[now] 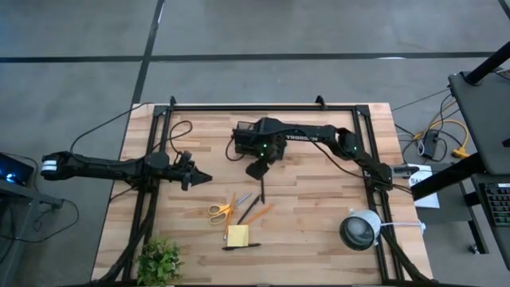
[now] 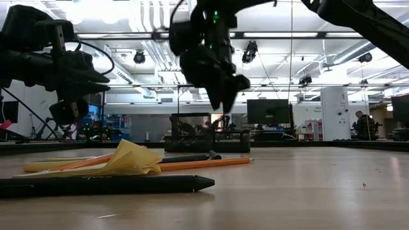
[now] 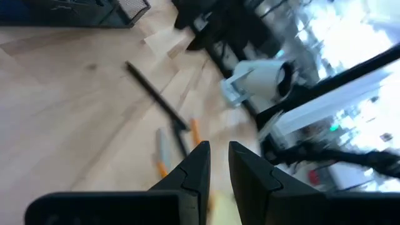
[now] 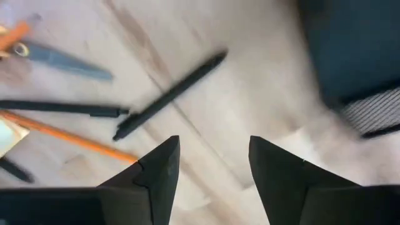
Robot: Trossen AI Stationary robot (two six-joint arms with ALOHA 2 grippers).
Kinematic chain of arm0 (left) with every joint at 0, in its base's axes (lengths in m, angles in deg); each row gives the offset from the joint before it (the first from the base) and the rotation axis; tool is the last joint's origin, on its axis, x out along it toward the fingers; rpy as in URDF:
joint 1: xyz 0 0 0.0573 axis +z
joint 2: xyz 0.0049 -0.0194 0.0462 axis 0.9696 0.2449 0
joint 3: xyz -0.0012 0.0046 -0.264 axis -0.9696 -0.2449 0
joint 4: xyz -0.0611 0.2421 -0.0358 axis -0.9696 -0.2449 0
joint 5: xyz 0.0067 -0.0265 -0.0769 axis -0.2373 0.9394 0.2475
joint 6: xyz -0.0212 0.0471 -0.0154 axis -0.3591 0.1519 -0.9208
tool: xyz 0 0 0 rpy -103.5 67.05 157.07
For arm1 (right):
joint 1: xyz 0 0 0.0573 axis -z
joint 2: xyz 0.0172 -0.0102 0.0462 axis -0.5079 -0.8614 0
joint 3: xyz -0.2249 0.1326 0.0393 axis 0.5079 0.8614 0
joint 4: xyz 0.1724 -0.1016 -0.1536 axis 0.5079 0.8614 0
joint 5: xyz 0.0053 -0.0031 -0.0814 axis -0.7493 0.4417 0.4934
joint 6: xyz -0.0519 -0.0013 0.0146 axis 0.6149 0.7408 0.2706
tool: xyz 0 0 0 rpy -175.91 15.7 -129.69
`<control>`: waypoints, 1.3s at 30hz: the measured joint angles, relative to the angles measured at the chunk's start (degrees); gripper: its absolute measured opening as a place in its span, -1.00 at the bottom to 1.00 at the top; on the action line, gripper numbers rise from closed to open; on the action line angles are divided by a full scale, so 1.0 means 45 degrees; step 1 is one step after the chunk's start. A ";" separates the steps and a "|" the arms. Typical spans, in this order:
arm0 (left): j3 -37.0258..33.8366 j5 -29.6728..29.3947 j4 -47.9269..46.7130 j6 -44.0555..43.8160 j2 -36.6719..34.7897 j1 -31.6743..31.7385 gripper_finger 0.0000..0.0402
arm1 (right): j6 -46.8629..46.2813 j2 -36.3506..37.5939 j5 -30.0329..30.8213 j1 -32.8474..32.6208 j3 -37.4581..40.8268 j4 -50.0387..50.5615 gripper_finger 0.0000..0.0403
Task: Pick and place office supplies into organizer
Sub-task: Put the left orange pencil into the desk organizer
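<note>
Organizer (image 1: 246, 140): small dark boxy bin with mesh-like walls

Pale, smooth-planked wooden table top (image 1: 319, 239) with visible grain lies beneath the matt black plastic right gripper (image 4: 214, 164). Just ahead of its fingers, a slim matt black plastic pen (image 4: 169, 95); beyond it, a smooth orange wooden pencil (image 4: 69, 139).

The organizer (image 1: 245, 141) sits at the top centre of the tabletop (image 1: 319, 239) in the high view. Below it lie a pen (image 1: 261, 185), the scissors (image 1: 222, 209), pencil (image 1: 260, 214) and sticky-note pad (image 1: 237, 235). The plant (image 1: 159, 261) stands lower left, the lamp (image 1: 360, 229) lower right.
</note>
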 joint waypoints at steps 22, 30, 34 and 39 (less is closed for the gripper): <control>0.3863 0.3739 -0.3739 0.5848 0.3171 0.0323 -0.97 | 0.5264 0.0884 -0.0036 -0.2297 0.0435 -0.2808 -0.43; 0.4083 0.3887 -0.7206 0.5832 0.3083 0.0307 -0.99 | 1.2614 0.0835 0.1538 -0.2320 0.1438 -0.6465 -0.64; 0.4078 0.3497 -0.8834 0.5188 0.2030 0.0162 -0.98 | 1.3854 0.0831 0.1553 -0.2561 0.2005 -0.7177 -0.53; 0.4081 0.2515 -0.8997 0.4597 0.0662 -0.0144 -0.83 | 1.4444 0.0831 0.1561 -0.2960 0.2678 -0.8051 -0.31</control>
